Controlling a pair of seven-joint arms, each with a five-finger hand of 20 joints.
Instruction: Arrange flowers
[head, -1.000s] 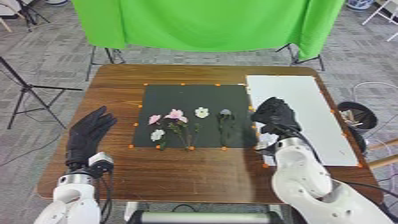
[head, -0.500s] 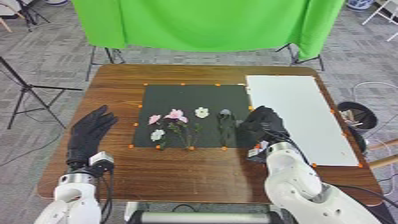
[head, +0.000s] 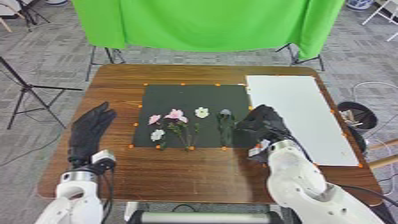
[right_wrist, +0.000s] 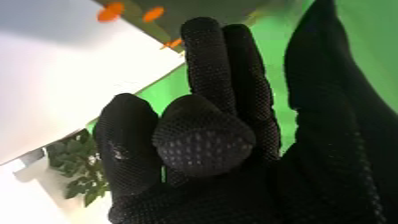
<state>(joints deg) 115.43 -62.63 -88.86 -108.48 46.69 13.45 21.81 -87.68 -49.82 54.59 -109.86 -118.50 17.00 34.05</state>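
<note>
In the head view my right hand (head: 265, 122) is over the seam between the black mat (head: 187, 92) and the white sheet, right of the flowers and just opening its fingers. In the right wrist view several fingers of this hand (right_wrist: 213, 185) stand extended and one bends toward the camera. On the mat lie a large pink flower (head: 176, 115), a smaller pink one (head: 155, 119), a white bloom (head: 202, 112), another white bloom (head: 157, 135) and a grey-tipped stem bunch (head: 226, 122). My left hand (head: 88, 131) is held above the table beside the mat's left side.
The white sheet (head: 302, 110) covers the table's right part, with orange marks along its edges. A dark bin (head: 357, 116) stands beyond the right table edge, and a green cloth (head: 213, 25) hangs behind the table (head: 191, 175). Green leaves (right_wrist: 84, 167) show in the right wrist view.
My right hand has shifted left from the white sheet toward the mat's right edge and turned slightly. The left hand has barely moved, and the flowers lie as before.
</note>
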